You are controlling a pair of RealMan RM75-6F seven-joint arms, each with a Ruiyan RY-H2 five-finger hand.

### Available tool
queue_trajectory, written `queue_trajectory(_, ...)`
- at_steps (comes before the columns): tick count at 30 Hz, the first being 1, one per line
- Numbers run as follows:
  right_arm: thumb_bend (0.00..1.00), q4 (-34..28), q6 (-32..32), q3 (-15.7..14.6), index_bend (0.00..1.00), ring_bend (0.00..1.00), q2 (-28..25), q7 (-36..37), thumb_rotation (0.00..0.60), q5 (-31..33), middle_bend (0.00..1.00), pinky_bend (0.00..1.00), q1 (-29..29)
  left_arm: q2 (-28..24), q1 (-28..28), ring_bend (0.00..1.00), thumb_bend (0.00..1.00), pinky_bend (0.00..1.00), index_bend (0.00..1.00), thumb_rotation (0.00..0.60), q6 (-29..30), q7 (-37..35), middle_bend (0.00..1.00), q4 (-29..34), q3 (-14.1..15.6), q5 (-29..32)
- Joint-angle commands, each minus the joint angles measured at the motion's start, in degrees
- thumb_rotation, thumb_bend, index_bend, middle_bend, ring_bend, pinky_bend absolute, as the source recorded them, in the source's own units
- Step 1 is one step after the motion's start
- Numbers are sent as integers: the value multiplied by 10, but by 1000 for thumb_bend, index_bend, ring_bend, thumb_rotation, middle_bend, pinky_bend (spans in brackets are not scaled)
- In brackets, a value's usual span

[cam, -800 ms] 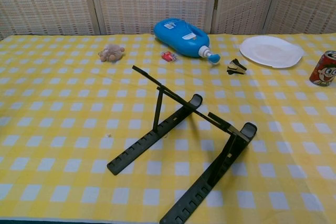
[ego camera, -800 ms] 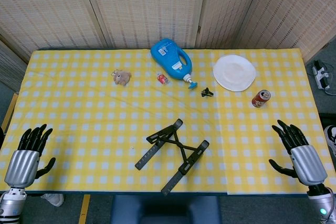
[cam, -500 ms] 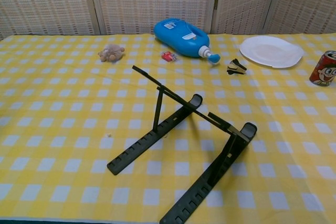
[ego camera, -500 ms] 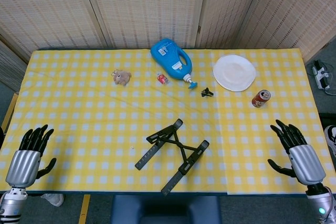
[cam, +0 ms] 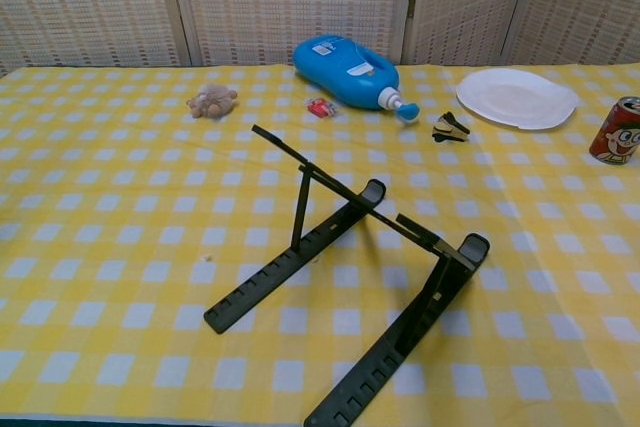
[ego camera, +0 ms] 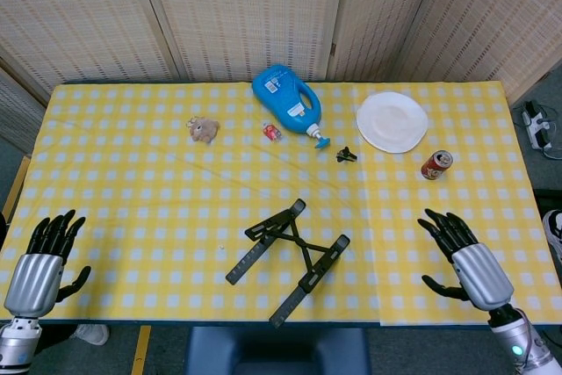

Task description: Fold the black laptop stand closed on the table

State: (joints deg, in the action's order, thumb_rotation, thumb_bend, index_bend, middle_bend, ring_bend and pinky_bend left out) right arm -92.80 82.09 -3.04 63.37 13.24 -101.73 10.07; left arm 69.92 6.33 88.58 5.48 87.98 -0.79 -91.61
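Bare checked cloth [ego camera: 132,208] all around the laptop stand [ego camera: 288,258], clutter [ego camera: 288,104] only along the far edge.

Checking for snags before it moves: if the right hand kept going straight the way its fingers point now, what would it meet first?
The right hand points up-left across the yellow checked tablecloth. That line looks free nearby; further on, the small black clip seems roughly in line, though depth is unclear.

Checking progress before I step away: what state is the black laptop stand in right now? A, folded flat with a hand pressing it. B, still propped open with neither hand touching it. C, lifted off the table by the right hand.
B: the laptop stand stands open, its support arms raised, while the left hand and right hand hover apart at the table's sides.
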Motion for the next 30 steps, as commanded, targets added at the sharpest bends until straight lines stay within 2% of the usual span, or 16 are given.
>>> queue_trajectory(1,271,-17,-28,-11,0,26,2,20,600,-28,0,1,27,-2,0,38,353,0,0,600,2,3,34,4,0,-3)
queue_trajectory(7,271,-44,-74,-19,0,0,26,48,600,-59,0,0,72,-4,3,37,353,0,0,600,-1,14,34,14,0,-9)
queue_trajectory(10,272,-56,-105,-14,0,0,45,65,600,-52,0,0,96,-5,5,38,353,0,0,600,-3,17,34,18,1,-12)
queue_trajectory(18,272,-57,-164,9,0,0,114,51,600,-24,0,0,143,-8,4,37,353,0,0,600,-3,15,34,19,0,-10)
queue_trajectory(30,271,-2,-213,54,0,0,219,28,600,51,0,0,192,-6,9,38,353,0,0,600,-21,-5,33,4,0,1)
